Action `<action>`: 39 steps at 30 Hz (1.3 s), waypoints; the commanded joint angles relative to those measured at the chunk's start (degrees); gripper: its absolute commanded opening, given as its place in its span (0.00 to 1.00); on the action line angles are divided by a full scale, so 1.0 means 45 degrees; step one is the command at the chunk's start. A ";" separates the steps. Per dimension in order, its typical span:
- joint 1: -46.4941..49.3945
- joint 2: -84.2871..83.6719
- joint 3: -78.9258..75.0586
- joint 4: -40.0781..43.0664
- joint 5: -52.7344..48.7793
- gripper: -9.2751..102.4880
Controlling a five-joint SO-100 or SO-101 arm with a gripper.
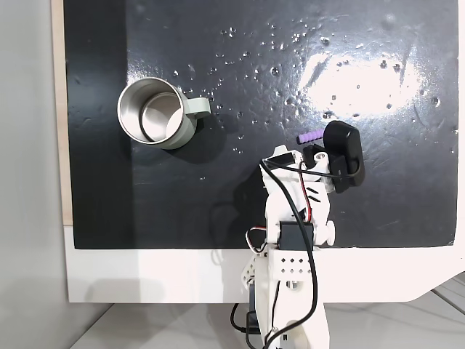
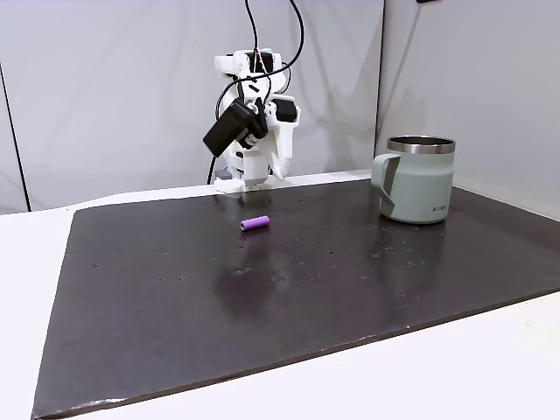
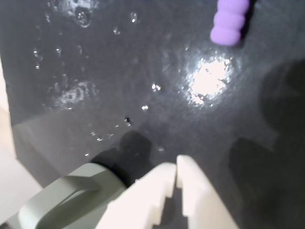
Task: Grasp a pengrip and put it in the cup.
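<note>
The reach is the step in hand: the end effector [image 3: 174,164], its white tips pressed together and empty, hangs above the black mat [image 2: 350,280]. The purple pengrip [image 2: 255,224] lies just beside it, far from the cup [image 2: 418,179]. Next it should open and descend.

In a fixed view the dark mat [image 1: 240,211] lies bare between the cup [image 1: 156,113] at upper left and the pengrip [image 1: 310,137] right of centre.

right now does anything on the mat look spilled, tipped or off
Nothing is tipped: the mug stands upright and the purple grip lies flat, apart from it. The black mat does have small bubbles or droplets scattered across it, seen in both fixed views.
</note>
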 commanded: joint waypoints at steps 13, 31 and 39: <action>0.1152 -0.6289 -0.3555 -0.1094 -0.0078 0.22; 0.2637 -0.8867 -0.5566 0.0039 -0.1348 0.28; 0.3125 -1.0938 -0.6816 0.0664 -0.2207 0.28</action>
